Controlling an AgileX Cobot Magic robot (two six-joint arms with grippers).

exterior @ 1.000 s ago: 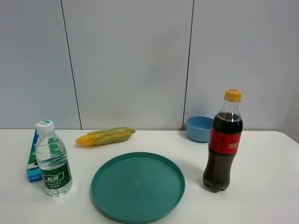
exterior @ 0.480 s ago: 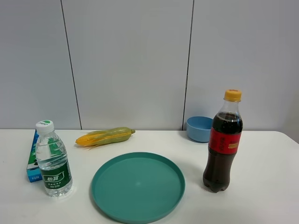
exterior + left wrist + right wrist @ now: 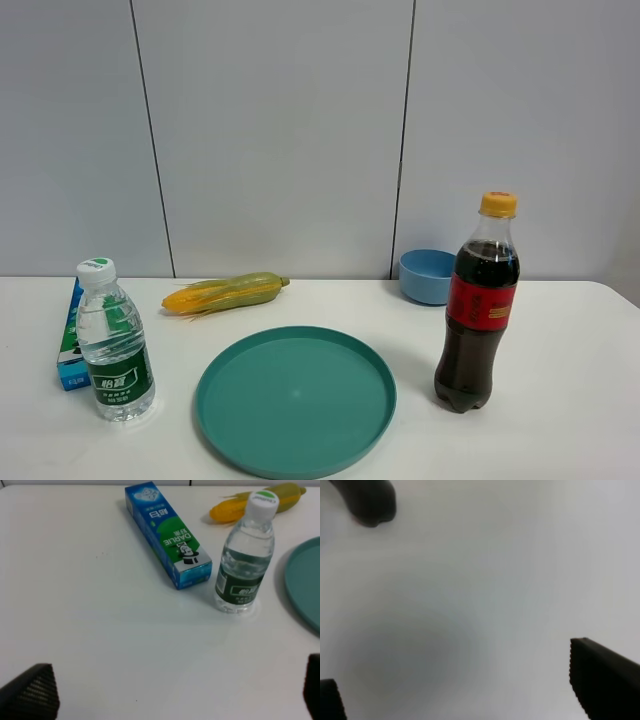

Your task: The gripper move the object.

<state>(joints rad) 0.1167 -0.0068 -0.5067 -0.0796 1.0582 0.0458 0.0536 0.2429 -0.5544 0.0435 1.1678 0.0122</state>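
The blue and green DARLIE toothpaste box (image 3: 167, 535) lies flat on the white table, right beside the clear water bottle (image 3: 245, 560). In the exterior high view the box (image 3: 70, 335) is at the far left, partly hidden behind the bottle (image 3: 114, 345). My left gripper (image 3: 170, 695) is open and empty; only its black fingertips (image 3: 30, 692) show, well short of the box. My right gripper (image 3: 465, 695) is open and empty over bare table. Neither arm shows in the exterior high view.
A teal plate (image 3: 296, 398) lies front centre. A corn cob (image 3: 228, 293) lies behind it. A cola bottle (image 3: 478, 305) stands at the right, with a light blue bowl (image 3: 427, 275) behind it. A dark blurred shape (image 3: 365, 500) edges the right wrist view.
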